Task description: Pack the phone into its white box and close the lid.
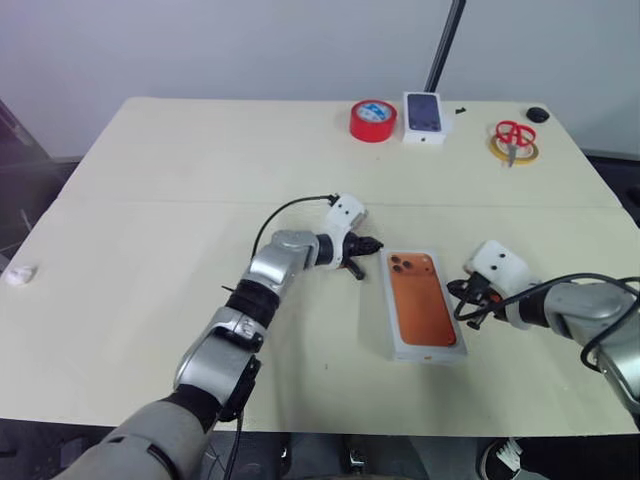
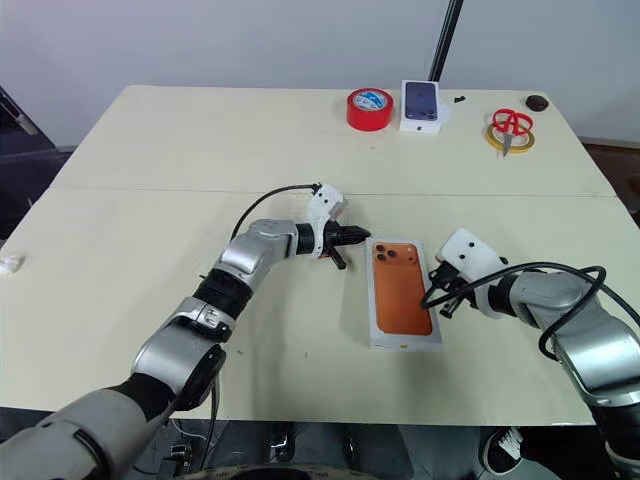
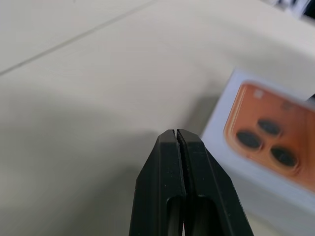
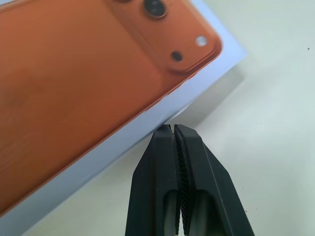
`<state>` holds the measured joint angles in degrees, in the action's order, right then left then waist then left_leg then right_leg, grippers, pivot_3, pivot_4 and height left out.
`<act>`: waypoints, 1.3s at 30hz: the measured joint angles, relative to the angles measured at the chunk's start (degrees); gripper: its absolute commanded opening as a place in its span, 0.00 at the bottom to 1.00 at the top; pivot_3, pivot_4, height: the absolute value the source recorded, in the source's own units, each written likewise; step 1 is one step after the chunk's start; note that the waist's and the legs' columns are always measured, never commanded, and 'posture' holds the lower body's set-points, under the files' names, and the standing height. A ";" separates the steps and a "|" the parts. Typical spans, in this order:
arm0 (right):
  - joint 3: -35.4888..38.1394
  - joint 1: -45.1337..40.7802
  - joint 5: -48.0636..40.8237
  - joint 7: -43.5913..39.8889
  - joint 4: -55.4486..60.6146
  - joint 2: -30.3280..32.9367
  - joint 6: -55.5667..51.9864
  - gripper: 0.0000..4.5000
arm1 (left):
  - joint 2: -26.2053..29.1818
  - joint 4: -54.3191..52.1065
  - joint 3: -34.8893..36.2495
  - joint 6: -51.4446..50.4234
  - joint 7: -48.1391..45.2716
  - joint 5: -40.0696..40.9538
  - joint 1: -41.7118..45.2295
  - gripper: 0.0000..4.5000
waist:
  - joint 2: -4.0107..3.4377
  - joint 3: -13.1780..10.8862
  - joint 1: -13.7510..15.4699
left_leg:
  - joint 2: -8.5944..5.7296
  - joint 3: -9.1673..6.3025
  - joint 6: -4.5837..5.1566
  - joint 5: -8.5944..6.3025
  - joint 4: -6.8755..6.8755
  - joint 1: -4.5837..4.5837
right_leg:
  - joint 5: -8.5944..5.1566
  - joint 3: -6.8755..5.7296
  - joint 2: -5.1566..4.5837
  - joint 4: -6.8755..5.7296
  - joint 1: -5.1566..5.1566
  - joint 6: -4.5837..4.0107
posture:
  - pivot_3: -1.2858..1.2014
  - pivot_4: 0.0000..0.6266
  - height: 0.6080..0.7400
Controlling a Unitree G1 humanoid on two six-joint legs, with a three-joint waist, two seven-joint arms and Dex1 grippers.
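The white box [image 1: 424, 305] lies flat on the cream table [image 1: 150, 260], towards the near edge and a little to the right of the middle. Its top face is orange with a camera-lens cluster [image 1: 404, 264] at the far left corner and a white border all round — whether this is the lid's printed picture or the phone itself lying in the tray, I cannot tell from these views.

The right gripper [image 1: 470, 297] hangs just beside the box's right long side, its two black fingers [image 4: 179, 162] pressed together on nothing; in the right wrist view the tips sit very close to the white edge, though contact is unclear. The left gripper [image 1: 368, 244] reaches in from the left towards the far left corner of the box, fingers [image 3: 177, 157] likewise together and empty, with a small gap between the tips and the box.

Farther back, along the far edge, stand a red tape roll [image 1: 373, 120], a second white box showing a dark phone picture [image 1: 424, 116] just right of it, and — well to the right — red-handled scissors [image 1: 513, 136] lying on a yellow tape ring [image 1: 527, 152]. A small dark round thing [image 1: 538, 114] sits near the far right corner.
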<state>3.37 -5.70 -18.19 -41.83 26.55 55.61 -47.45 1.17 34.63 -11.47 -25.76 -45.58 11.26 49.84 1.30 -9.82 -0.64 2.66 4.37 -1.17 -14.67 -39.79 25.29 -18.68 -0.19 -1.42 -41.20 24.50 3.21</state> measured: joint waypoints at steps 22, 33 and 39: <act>-0.08 -0.17 0.18 0.15 0.02 -0.36 -0.91 0.02 | 10.79 -25.31 -0.97 -11.69 -3.33 2.69 -12.92 0.01 | -0.01 0.01 0.03 | 0.02 0.00 -0.03 0.01 -0.04 0.00 | 0.00 0.00 -0.01 -0.04 0.00 0.00 | 0.52 0.24 0.62; 3.04 2.02 -0.20 -3.36 0.78 3.10 -0.11 0.02 | 6.85 -31.46 -1.76 -13.87 -2.58 5.86 -10.82 0.01 | -0.02 0.01 0.14 | 0.00 0.00 0.30 -0.17 -0.11 0.03 | 0.00 0.01 -0.01 -0.05 -0.01 0.01 | 0.52 0.24 0.62; 11.42 6.28 -4.13 -8.46 3.69 4.30 0.08 0.02 | 5.87 -28.77 -6.78 -12.08 -1.53 2.92 -10.37 0.01 | -0.02 0.01 0.04 | 0.01 -0.01 0.33 -0.19 -0.11 0.00 | 0.00 0.00 0.02 -0.05 -0.04 0.01 | 0.52 0.24 0.62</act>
<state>14.79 0.57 -22.32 -50.29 30.24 59.91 -47.38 7.04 5.85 -18.25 -37.83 -47.12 14.18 39.47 1.28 -9.80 -0.60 2.67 4.35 -0.85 -14.86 -39.90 25.29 -18.69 -0.19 -1.41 -41.26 24.45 3.22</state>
